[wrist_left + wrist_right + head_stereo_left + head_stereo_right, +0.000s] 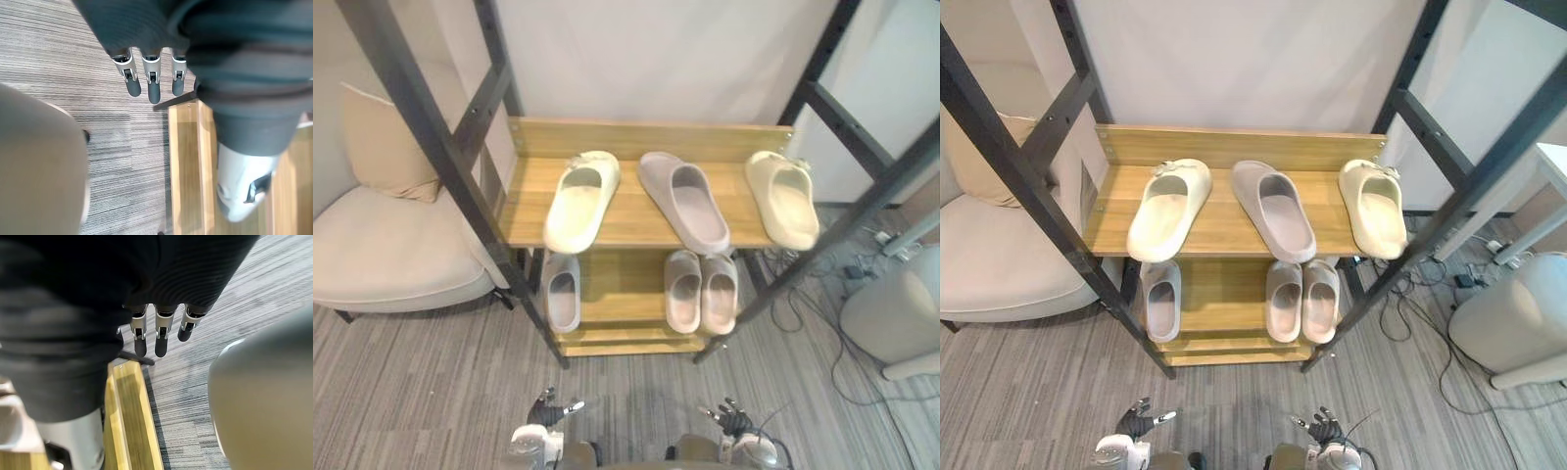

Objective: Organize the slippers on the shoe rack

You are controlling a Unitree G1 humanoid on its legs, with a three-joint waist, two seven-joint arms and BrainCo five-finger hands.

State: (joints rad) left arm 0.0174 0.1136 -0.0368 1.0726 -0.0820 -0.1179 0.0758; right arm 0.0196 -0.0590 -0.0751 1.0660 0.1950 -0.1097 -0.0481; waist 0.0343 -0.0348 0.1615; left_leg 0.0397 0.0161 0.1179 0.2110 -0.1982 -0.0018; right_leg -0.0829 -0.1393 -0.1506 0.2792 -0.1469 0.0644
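The wooden shoe rack (646, 140) has two shelves. On the top shelf lie a cream slipper (582, 199) at the left, a grey-mauve slipper (685, 201) in the middle and a second cream slipper (783, 198) at the right. The lower shelf (617, 294) holds one grey slipper (562, 292) at the left and a pair of pale pinkish slippers (683, 291) (719, 294) side by side at the right. My left hand (548, 406) and right hand (732, 419) hang low in front of the rack, above the carpet. Both are open and empty, their fingers (153, 83) (161, 330) straight.
Slanted black metal posts (440, 147) (862, 186) frame the rack on both sides. A beige armchair (382, 245) with a cushion (382, 147) stands at the left. A rounded beige seat (896, 323) and loose floor cables (842, 284) lie at the right. Grey carpet (636, 392) lies between me and the rack.
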